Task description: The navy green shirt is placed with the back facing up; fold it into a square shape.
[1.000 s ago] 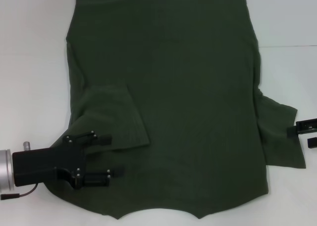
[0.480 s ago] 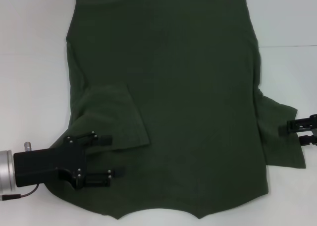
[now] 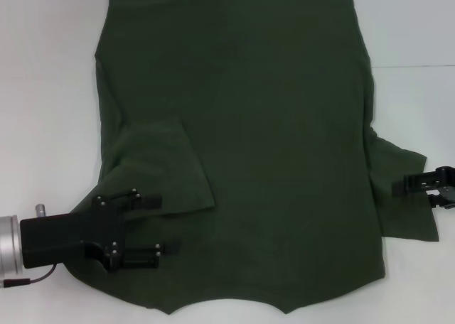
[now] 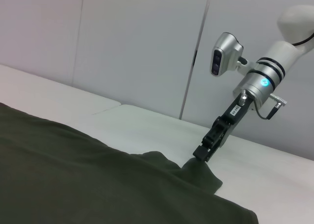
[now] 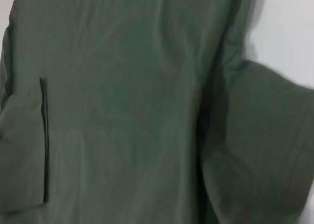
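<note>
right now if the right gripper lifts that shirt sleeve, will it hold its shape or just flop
Probably flop. The navy green shirt looks like thin soft fabric, with its left sleeve already folded flat over the body. The right sleeve is creased where the right gripper meets it, so it would likely drape and drag the body along.

The left gripper [image 3: 165, 224] is a black boxy block with two slim black fingers [image 3: 146, 200] dotted with small silver screws, on a silver metal cuff trailing a thin dark cable. The right gripper [image 4: 202, 154] is black too, on a white and silver arm with black rings, a glowing blue light and a grey camera pod.
</note>
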{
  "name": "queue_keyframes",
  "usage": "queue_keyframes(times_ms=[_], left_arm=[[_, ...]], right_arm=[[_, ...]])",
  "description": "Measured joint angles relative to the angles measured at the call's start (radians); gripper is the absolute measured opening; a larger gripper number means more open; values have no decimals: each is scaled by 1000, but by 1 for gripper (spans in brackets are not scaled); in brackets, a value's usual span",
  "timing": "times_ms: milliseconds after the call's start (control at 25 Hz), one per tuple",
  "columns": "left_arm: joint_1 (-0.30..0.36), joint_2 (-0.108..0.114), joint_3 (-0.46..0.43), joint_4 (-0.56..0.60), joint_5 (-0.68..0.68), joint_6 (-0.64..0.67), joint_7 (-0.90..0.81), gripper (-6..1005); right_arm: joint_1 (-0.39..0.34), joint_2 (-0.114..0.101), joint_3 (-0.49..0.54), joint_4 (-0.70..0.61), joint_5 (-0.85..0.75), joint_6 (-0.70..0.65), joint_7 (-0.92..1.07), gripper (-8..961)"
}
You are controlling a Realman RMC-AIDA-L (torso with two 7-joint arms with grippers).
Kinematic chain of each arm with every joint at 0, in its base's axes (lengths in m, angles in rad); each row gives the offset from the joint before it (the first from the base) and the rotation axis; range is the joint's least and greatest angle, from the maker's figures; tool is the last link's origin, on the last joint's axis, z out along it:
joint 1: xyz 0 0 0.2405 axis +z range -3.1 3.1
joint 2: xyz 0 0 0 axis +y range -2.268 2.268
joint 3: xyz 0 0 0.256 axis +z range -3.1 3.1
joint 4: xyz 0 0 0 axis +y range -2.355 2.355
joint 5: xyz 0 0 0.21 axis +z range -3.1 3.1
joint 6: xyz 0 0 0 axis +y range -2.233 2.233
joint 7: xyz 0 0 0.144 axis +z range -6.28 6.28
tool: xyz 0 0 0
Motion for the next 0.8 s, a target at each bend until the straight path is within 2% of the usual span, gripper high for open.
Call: queue_keyframes(times_ms=[120, 800], left_arm=[[0, 0, 0, 0, 0, 0, 0, 908], [-2, -1, 0, 0, 0, -1, 0, 907]], right_arm=[[0, 2, -3, 0, 0, 9, 0, 924], [2, -1, -12, -1, -8, 17, -1, 370]])
